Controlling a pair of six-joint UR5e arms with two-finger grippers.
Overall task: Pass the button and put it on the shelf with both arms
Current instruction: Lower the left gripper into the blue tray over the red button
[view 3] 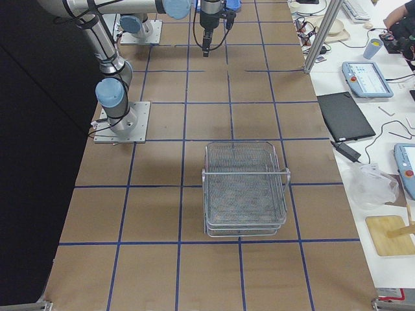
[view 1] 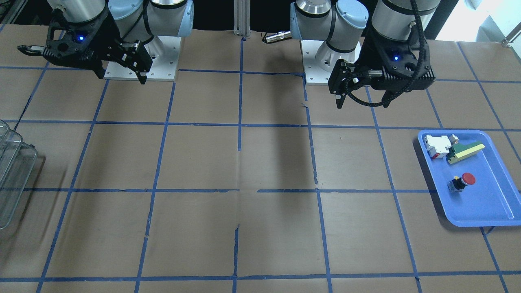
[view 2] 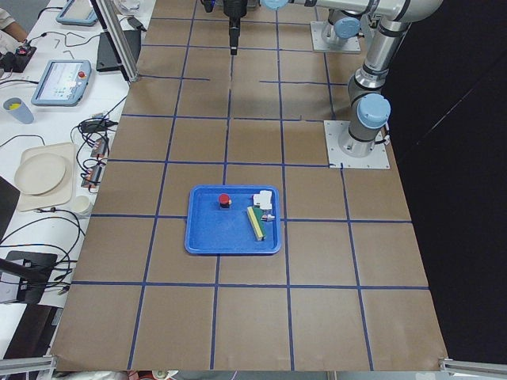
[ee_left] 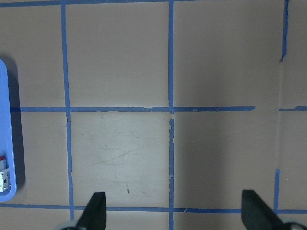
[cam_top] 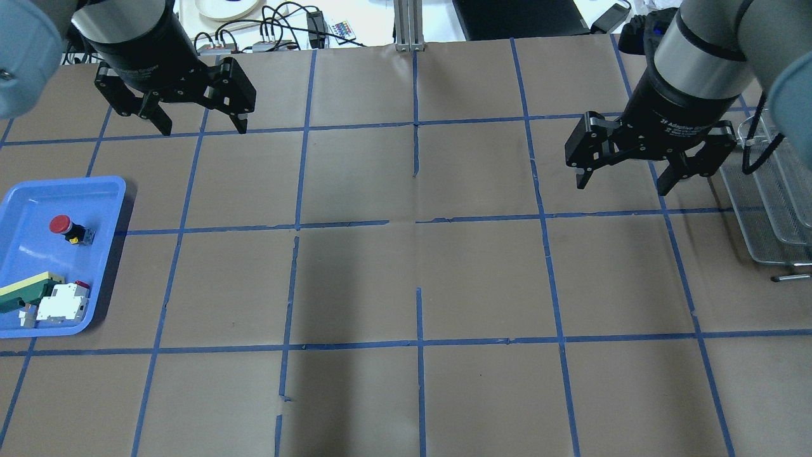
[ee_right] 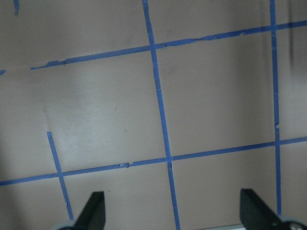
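Overhead exterior: right hand [cam_top: 622,187] mkd "2F Adaptive", released; left hand [cam_top: 204,131] released

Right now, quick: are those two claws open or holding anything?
Left gripper: open, holding nothing.
Right gripper: open, holding nothing.

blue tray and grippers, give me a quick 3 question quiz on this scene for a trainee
1. True or false: the button lies in the blue tray.
2. The left gripper is: A) shut on the button, B) open and empty, C) shut and empty.
3. On which of the robot's sides does the shelf stand?
Key: 1 true; 2 B; 3 its right.
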